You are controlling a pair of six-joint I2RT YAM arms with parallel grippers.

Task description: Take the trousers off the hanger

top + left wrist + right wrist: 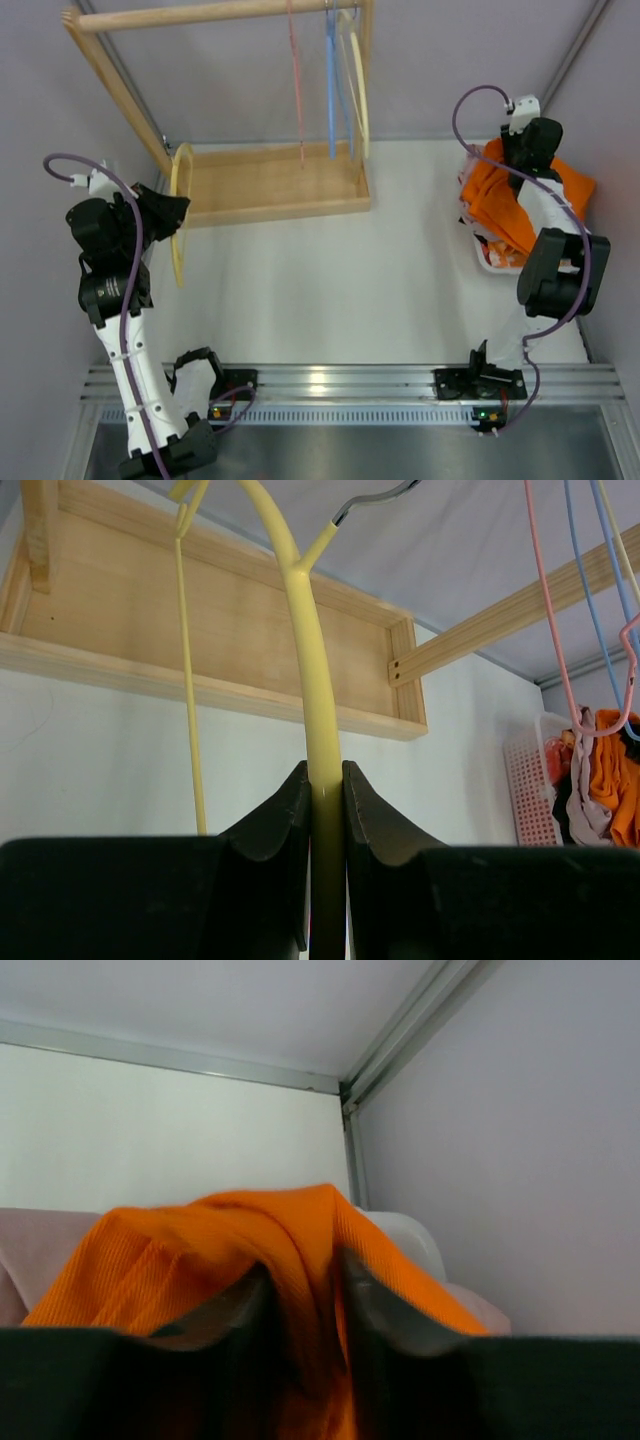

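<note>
left gripper (325, 780) clamps the yellow hanger (310, 680) beside a corner of the wooden rack (270, 208); right gripper (300, 1280) pinches a fold of orange trousers (200, 1240) over the basket (482, 262) by the right wall, well apart.

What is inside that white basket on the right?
Orange trousers lie heaped on top, spilling over the rim, with dusty pink cloth beside them. They cover the bottom of the basket, but some other cloth can be seen underneath.
</note>
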